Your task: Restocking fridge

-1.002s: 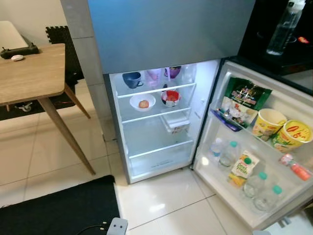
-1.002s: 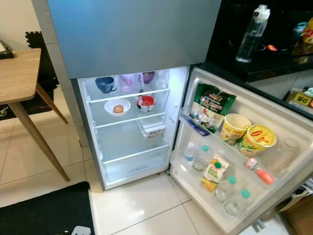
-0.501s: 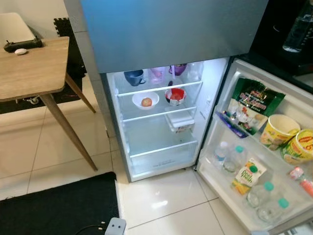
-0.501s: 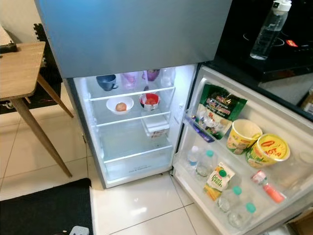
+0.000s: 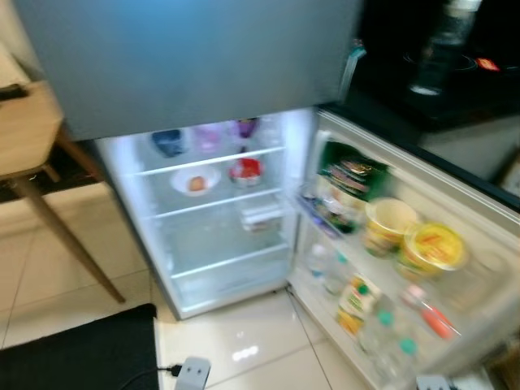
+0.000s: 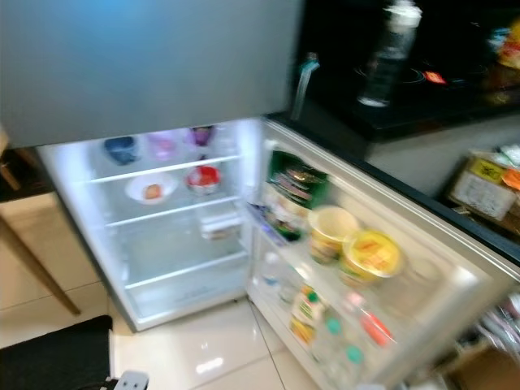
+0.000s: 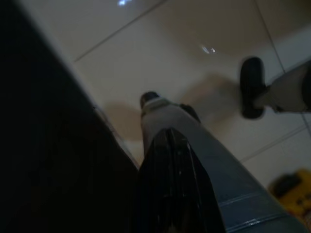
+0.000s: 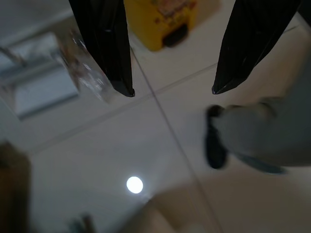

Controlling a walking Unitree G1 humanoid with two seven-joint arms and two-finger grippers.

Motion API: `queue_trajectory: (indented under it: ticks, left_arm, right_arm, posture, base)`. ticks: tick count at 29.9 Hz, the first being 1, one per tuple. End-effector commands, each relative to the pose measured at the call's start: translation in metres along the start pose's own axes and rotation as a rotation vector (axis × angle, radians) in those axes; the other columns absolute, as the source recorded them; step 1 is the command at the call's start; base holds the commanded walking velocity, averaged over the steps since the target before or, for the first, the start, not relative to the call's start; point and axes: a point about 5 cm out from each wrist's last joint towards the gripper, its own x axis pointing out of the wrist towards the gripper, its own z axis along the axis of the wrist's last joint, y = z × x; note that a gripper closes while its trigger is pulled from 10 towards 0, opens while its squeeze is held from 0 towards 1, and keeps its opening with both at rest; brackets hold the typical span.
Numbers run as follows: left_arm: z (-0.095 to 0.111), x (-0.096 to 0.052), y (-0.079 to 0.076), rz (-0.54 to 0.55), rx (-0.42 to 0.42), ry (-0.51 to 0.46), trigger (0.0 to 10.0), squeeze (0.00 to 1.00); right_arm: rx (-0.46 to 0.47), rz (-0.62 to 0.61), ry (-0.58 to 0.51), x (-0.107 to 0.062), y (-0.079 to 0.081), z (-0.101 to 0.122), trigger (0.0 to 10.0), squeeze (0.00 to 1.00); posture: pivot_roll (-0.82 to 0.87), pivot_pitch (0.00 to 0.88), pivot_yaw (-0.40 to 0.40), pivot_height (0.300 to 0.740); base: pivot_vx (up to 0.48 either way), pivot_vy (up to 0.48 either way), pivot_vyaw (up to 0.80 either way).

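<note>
The fridge stands in front of me with its lower compartment lit and its door swung open to the right. Inside, a blue cup sits on the top shelf, with a white bowl and a red bowl on the shelf below. The door racks hold a green bag, two yellow tubs, a juice carton and small water bottles. My left gripper hangs shut over the floor. My right gripper hangs open over the tiles, holding nothing.
A wooden table stands at the left and a black mat lies on the floor in front of it. A white plug lies by the mat. A clear bottle stands on the dark counter. A yellow object sits on the floor.
The whole picture has slid left and gone blurred, so the camera has turned right. More of the counter and door is in view. Nothing in the fridge has moved.
</note>
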Motion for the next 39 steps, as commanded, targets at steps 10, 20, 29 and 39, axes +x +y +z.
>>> queue_trajectory:
  ticks: [10, 20, 29, 39]
  left_arm:
    - [-0.0050, -0.0016, 0.0050, 0.017, 0.003, 0.019, 10.0, 0.00]
    - [-0.0050, -0.0013, 0.0044, 0.026, 0.017, 0.029, 10.0, 0.00]
    - [-0.0059, -0.0012, 0.0035, 0.027, 0.020, 0.030, 10.0, 0.00]
    - [-0.0062, -0.0012, 0.0029, 0.024, 0.017, 0.028, 10.0, 0.00]
  right_arm:
    - [0.006, 0.015, -0.002, 0.0008, 0.0077, -0.0005, 10.0, 0.00]
    - [0.008, 0.014, -0.003, 0.0009, 0.0075, 0.0004, 10.0, 0.00]
    - [0.008, 0.014, -0.001, 0.0008, 0.0076, -0.0002, 10.0, 0.00]
    - [0.010, 0.013, 0.002, 0.0004, 0.0059, -0.0019, 10.0, 0.00]
  posture:
    - [-0.09, 0.000, -0.004, 0.740]
    - [-0.09, 0.000, -0.004, 0.740]
    - [-0.09, 0.000, -0.004, 0.740]
    - [-0.09, 0.000, -0.004, 0.740]
  base:
    - [0.000, 0.000, 0.00]
    - [-0.090, 0.000, 0.00]
    - [-0.304, 0.000, 0.00]
    - [-0.278, 0.000, 0.00]
